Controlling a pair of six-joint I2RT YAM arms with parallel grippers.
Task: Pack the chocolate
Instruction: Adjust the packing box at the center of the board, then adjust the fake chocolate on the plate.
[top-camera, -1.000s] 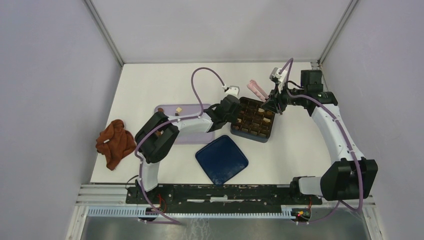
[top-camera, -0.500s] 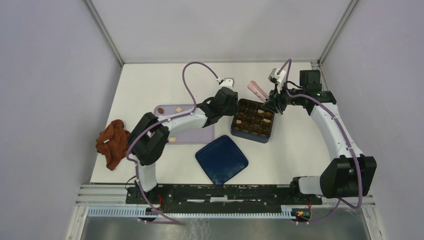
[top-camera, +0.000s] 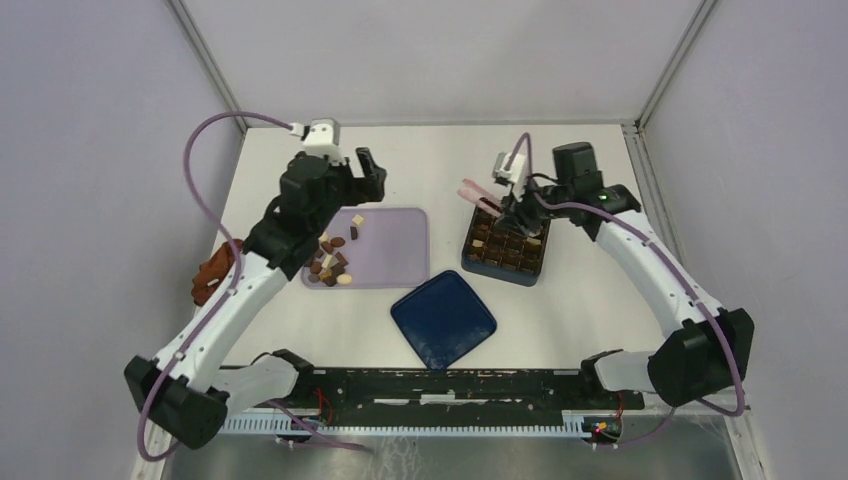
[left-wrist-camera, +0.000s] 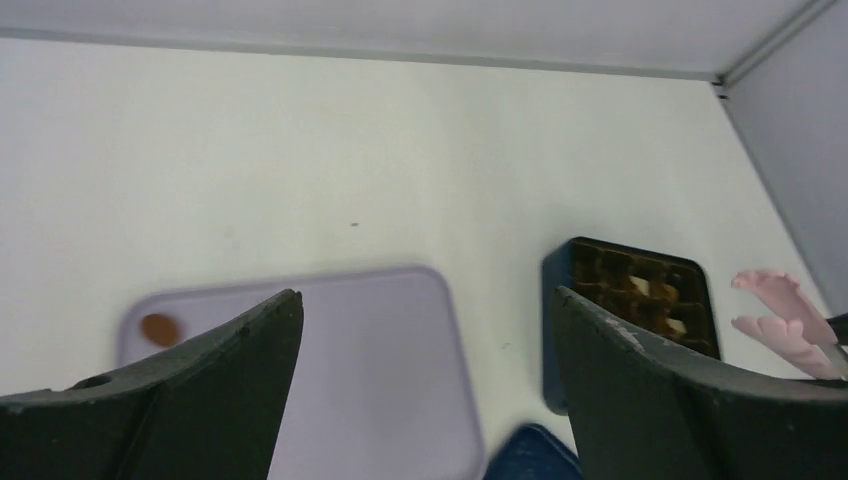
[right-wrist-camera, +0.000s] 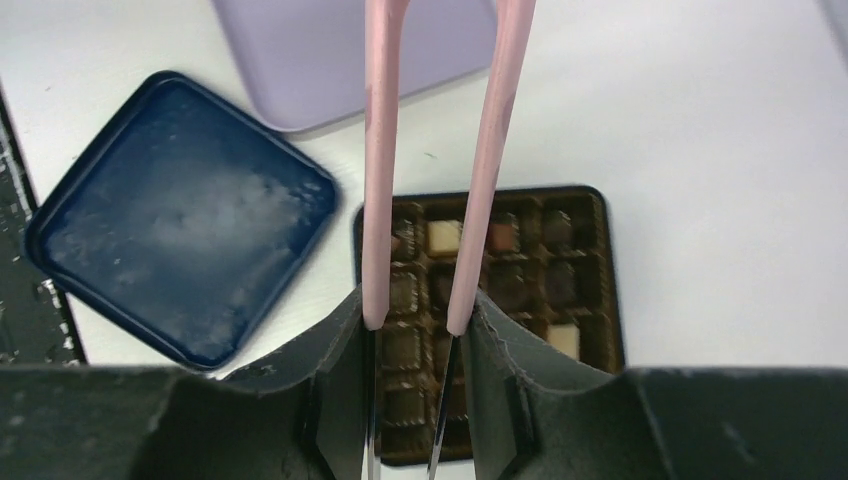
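Loose chocolate (top-camera: 331, 262) of brown and cream pieces lies in a heap at the left end of the lilac tray (top-camera: 392, 250). My left gripper (top-camera: 370, 178) hangs open and empty above the tray's far edge. In the left wrist view, its fingers (left-wrist-camera: 240, 340) frame the lilac tray (left-wrist-camera: 350, 350) and one brown piece (left-wrist-camera: 158, 328). My right gripper (top-camera: 522, 214) is shut on the pink tongs (top-camera: 478, 192) over the dark compartment box (top-camera: 507, 247). The right wrist view has the tongs (right-wrist-camera: 495, 130) above the box (right-wrist-camera: 590, 290), which holds a cream piece (right-wrist-camera: 443, 237).
A dark blue lid (top-camera: 443, 318) lies in front of the tray and box. A reddish-brown cloth (top-camera: 208, 280) sits at the table's left edge, partly behind my left arm. Grey walls close in the left, right and far sides.
My left gripper opened and its arm swung from the box back to the left, rising above the tray. My right gripper carried the tongs leftward over the box.
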